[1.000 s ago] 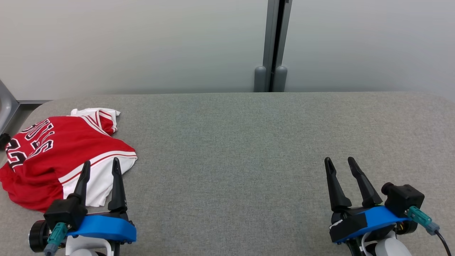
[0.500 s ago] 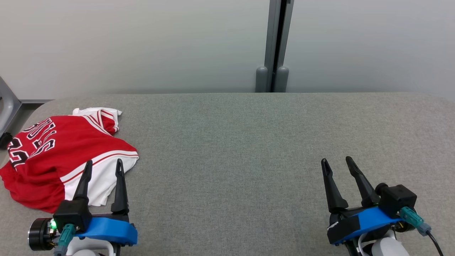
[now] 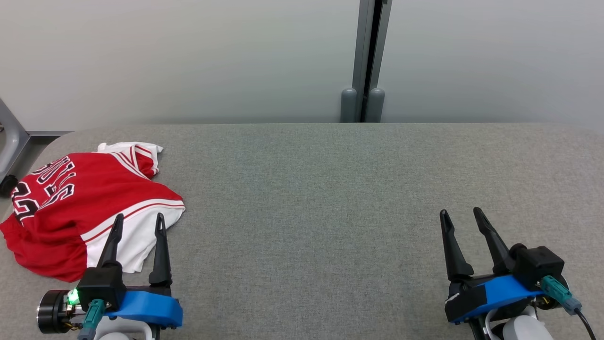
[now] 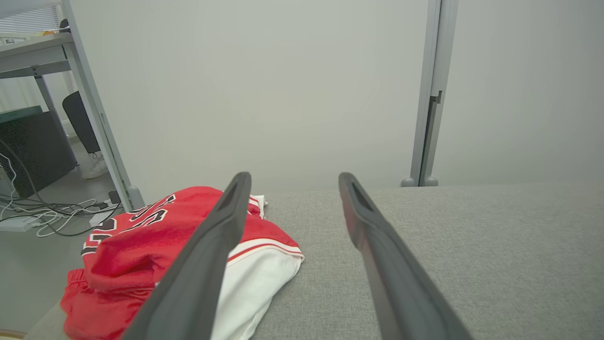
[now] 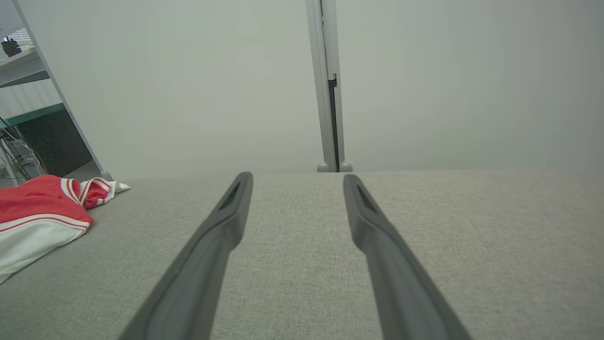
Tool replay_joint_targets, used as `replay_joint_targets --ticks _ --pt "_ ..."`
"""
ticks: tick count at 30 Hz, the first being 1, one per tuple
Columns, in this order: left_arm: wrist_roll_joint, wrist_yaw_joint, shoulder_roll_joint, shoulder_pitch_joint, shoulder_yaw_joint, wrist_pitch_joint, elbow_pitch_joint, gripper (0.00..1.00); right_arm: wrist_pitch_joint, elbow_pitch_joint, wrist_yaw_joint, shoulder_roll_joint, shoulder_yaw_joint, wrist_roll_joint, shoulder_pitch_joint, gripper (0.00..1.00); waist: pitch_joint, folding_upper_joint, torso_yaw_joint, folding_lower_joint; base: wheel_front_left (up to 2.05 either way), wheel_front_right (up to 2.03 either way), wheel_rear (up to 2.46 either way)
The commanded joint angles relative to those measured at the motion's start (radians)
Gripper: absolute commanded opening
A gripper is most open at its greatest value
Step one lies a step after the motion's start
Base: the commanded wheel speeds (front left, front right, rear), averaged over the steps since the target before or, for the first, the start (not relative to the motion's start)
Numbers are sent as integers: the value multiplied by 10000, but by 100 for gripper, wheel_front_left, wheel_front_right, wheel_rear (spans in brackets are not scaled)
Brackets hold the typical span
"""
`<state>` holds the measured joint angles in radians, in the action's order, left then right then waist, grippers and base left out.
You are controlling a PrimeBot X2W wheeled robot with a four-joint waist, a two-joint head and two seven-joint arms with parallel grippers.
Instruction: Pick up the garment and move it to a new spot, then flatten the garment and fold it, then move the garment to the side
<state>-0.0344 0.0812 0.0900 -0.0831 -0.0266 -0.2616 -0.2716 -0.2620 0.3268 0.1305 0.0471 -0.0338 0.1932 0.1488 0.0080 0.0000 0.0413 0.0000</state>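
Grey woven cloth covers the table (image 3: 306,189) we work over, and at its near edge both grippers hover with nothing in them: the left gripper (image 3: 139,217) at the table's near left, jaws spread wide, and the right gripper (image 3: 460,211) at its near right, jaws equally spread. Just beyond the left fingertips, at the table's left end, lies the garment (image 3: 80,198), a red jersey with black lettering and a white hem panel (image 3: 134,241), crumpled and partly doubled over itself. We judge the step in hand to be the first pickup. To do it well, we should lower the left gripper onto the white hem nearest us and close on a ridge of cloth rather than scrape the table's cover. The right gripper is well apart from the jersey and should cross toward the table's left end before we lift, so two held points stop it dangling in a knot. Farther back, the table's middle looks a fair new spot, and behind its far edge stands a pale wall with a grey post (image 3: 368,61).
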Motion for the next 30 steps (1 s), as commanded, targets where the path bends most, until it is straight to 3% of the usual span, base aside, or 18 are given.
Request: replay_joint_targets --ticks 1,30 --pt "25 18 -15 24 -52 -52 -18 100 -45 -34 4 59 37 -84 -30 100 1 0 -6 0 0 0 0" --pt "96 -152 -95 -148 -156 -51 -318 100 -42 142 4 57 138 -177 -94 100 -46 0 321 0 0 0 0"
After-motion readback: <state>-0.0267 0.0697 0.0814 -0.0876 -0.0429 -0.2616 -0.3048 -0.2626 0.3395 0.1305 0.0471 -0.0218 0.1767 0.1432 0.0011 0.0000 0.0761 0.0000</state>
